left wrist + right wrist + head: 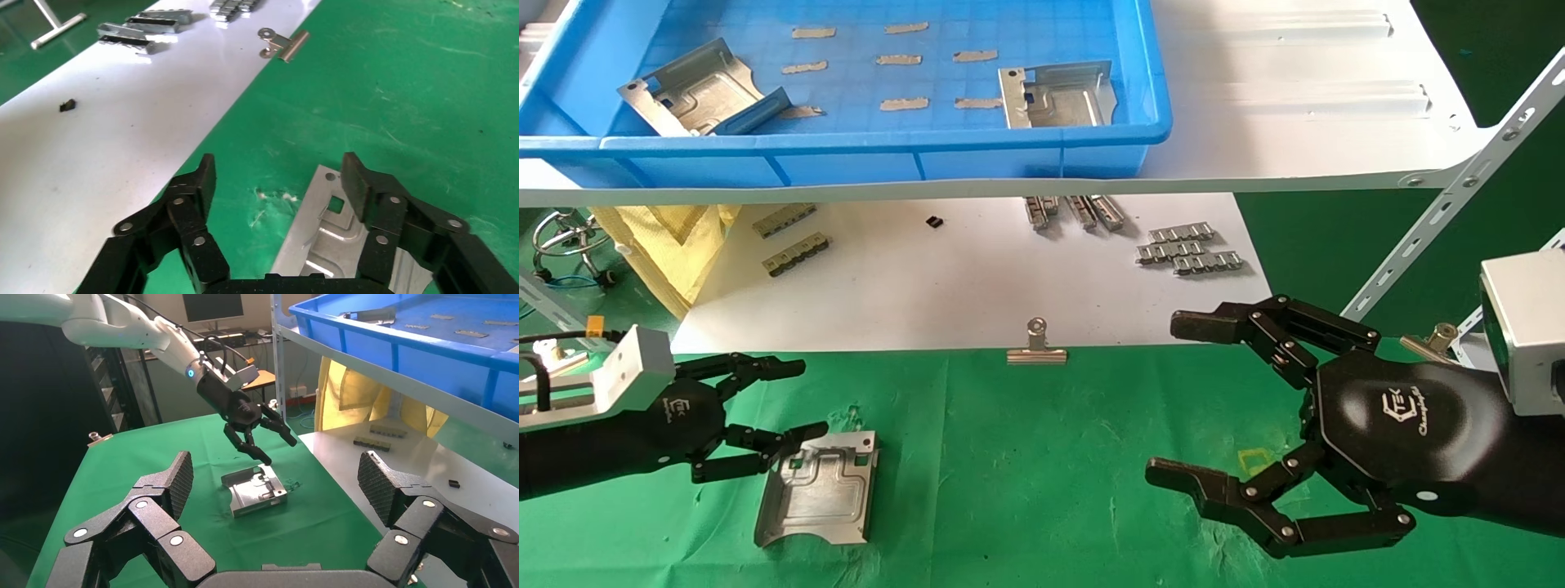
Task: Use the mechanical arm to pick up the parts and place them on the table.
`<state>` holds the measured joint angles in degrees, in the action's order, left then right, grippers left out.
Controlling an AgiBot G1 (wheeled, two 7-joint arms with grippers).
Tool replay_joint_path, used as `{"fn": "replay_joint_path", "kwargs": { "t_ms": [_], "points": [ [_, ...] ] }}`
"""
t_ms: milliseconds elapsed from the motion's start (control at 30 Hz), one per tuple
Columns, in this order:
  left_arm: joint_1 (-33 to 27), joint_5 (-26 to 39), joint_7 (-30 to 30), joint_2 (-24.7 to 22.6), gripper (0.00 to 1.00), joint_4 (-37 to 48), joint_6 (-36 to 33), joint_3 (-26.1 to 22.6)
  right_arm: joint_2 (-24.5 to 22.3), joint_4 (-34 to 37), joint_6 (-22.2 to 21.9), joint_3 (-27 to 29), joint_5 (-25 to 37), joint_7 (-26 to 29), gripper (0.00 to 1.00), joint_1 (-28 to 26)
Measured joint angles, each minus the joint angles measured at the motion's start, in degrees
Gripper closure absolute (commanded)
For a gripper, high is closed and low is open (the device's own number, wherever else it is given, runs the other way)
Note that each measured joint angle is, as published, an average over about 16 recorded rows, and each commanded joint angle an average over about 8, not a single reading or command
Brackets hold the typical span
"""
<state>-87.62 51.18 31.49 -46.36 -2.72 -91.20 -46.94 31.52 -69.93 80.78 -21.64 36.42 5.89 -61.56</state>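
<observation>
1. At the far left of the head view, the left gripper [793,400] is hovering low over the green table [1042,490], its fingers [764,369] spread apart and holding nothing.
2. Just right of it, one part [817,490] is lying flat on the cloth at lower left, its near corner sitting under the lower fingertip; whether they are touching cannot be told. In the left wrist view the same part [318,239] is showing between and below the open fingers [196,190].
3. In the upper left, a blue bin [846,147] is sitting on a white shelf [1295,98], holding two more parts: one tilted at its left end [695,86], one lying at its right end [1058,98].
4. Below the shelf, a white sheet [944,278] is carrying small grey strips [1189,249].
5. A binder clip [1036,347] is sitting at centre, on the sheet's edge where it meets the cloth.
6. At lower right, the right gripper [1164,400] is hanging above the table, well apart from the part, fingers [1254,327] wide apart and empty.
</observation>
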Motion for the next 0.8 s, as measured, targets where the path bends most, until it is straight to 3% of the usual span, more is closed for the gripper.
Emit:
{"fn": "replay_joint_path", "kwargs": {
  "t_ms": [333,800],
  "points": [
    [1.76,-0.69,-2.69,0.78,0.00,-4.78,0.42,2.08,0.00,0.00,0.01,0.00,0.00,0.00,0.00,0.00],
    [7.55,-2.77,-12.11,3.29,0.00,-20.47,1.63,8.94,0.00,0.00,0.01,0.00,0.00,0.00,0.00,0.00]
  ]
}}
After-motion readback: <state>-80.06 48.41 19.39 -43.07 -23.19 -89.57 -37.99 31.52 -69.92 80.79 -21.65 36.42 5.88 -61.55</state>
